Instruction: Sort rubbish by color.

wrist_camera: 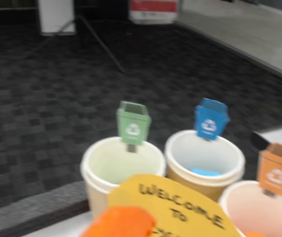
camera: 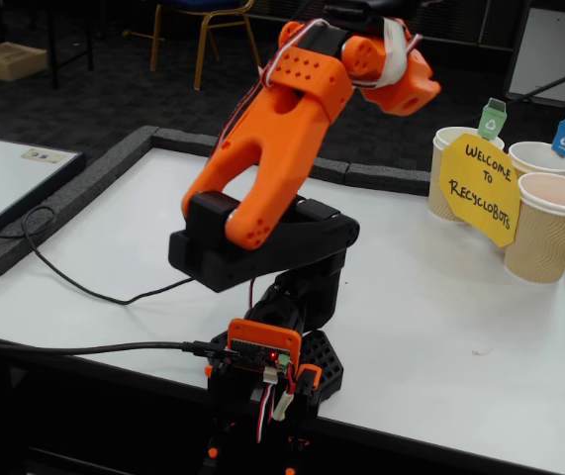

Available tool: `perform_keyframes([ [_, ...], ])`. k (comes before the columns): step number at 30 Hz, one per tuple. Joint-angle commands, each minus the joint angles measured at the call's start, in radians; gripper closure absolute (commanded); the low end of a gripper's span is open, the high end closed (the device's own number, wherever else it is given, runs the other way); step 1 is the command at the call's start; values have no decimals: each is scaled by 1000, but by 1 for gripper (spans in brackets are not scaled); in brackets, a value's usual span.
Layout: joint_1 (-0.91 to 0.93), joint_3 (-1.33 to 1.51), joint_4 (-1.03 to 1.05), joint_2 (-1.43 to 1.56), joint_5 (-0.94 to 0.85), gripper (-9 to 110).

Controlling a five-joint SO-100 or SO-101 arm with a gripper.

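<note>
Inside the middle cup [wrist_camera: 205,158], the blue wad [wrist_camera: 205,172] lies flat, long axis sideways. Gripper [wrist_camera: 121,222] jaws closed. White table [camera: 440,327]; dark carpet [wrist_camera: 42,98].

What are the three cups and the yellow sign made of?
The cups look like paper: matte beige walls with ribs, rolled white rims. The yellow sign seems to be flat card or paper, matte, with hand-drawn black letters. It could be thin foam; the pictures can't settle that.

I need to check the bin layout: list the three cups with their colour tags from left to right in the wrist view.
Cup with the green tag → cup with the blue tag, a bit of blue showing inside → cup with the orange tag at the right edge.
</note>
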Motion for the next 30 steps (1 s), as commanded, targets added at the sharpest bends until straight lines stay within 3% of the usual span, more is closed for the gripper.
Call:
perform_keyframes([
  [1, -58, -61, -17, 21, 46, 101],
  [13, -83, 6, -120, 21, 184, 101],
  [30, 75, 229, -124, 195, 469, 101],
])
